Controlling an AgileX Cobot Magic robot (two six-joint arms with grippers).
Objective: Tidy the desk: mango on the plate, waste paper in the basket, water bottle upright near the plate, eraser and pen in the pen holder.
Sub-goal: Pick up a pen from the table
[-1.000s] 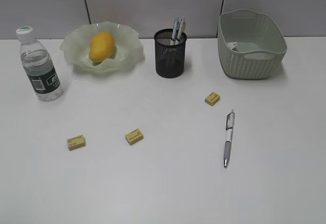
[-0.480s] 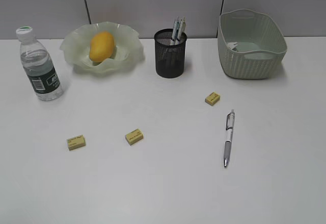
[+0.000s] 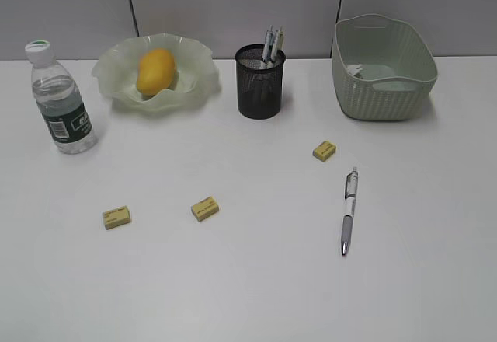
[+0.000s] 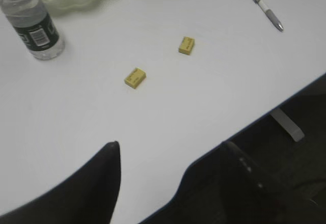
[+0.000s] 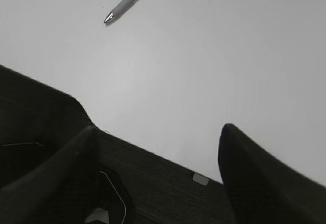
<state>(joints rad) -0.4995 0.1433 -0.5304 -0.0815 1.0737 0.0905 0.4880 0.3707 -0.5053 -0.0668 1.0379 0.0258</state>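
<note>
The table (image 3: 248, 295) is smooth matt white. The plate (image 3: 116, 66) looks like translucent glossy plastic, the basket (image 3: 384, 97) matt woven-pattern plastic, the pen holder (image 3: 259, 93) black wire mesh, the water bottle (image 3: 60, 109) clear plastic, the mango (image 3: 154, 71) smooth-skinned.

Far left on the table (image 3: 256, 295), the bottle (image 3: 60, 99) stands upright beside the plate (image 3: 194, 74) holding the mango (image 3: 154, 70); three erasers (image 3: 204, 208) and a pen (image 3: 349, 211) lie loose.
</note>
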